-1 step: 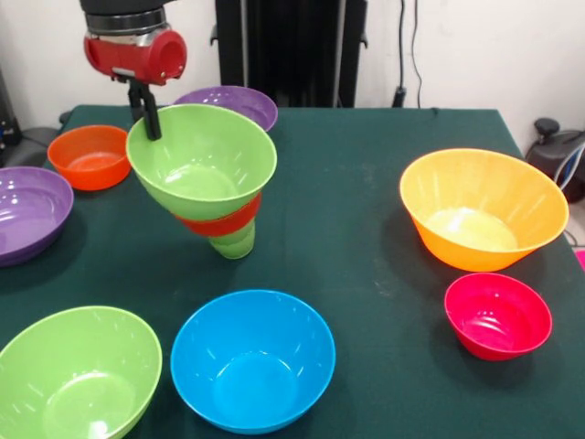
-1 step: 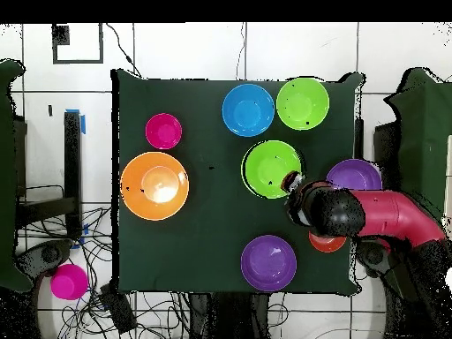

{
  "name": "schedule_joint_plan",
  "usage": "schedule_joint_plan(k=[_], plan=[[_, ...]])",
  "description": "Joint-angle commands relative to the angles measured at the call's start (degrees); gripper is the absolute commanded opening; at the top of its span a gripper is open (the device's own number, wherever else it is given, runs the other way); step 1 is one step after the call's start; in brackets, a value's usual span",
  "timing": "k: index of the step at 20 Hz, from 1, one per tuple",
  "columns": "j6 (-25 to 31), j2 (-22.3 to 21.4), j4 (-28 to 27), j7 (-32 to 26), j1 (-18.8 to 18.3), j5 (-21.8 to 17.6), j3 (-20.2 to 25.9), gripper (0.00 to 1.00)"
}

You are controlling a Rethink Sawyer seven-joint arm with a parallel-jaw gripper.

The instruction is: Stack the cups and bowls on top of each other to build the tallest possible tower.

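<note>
Gripper (image 1: 150, 123) clamped on rim of tower's (image 1: 215, 197) top green bowl (image 1: 203, 157), at its back-left edge.

A dark green cloth covers the worktop (image 1: 384, 256). Off the worktop's corner, a small pink bowl (image 2: 68, 282) sits on the floor among tangled black cables (image 2: 132, 305). White floor tiles (image 2: 177, 48) surround the worktop.

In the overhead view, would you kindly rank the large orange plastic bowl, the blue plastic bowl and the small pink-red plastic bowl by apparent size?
1. large orange plastic bowl
2. blue plastic bowl
3. small pink-red plastic bowl
</note>
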Motion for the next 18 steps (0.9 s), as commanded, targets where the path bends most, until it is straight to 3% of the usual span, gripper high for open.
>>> schedule_joint_plan(k=[1, 4, 8, 13, 14, 16, 18], plan=[[0.67, -4.4, 9.78, 7.78, 4.61, 4.44, -4.8, 0.0], [-4.05, -7.46, 13.86, 15.35, 8.56, 5.95, -9.59, 0.0], [-4.6, -8.01, 14.4, 13.36, 9.86, 7.75, -11.3, 0.0], [-5.42, -6.51, 12.66, 7.81, 9.81, 8.17, -11.39, 0.0], [-5.94, -5.88, 11.51, 4.83, 9.16, 7.08, -10.06, 0.0], [-3.34, -2.84, 5.59, -6.53, 6.44, 3.56, -5.56, 0.0], [-1.06, -1.51, 2.59, -10.94, 5.37, 2.25, -4.16, 0.0]])
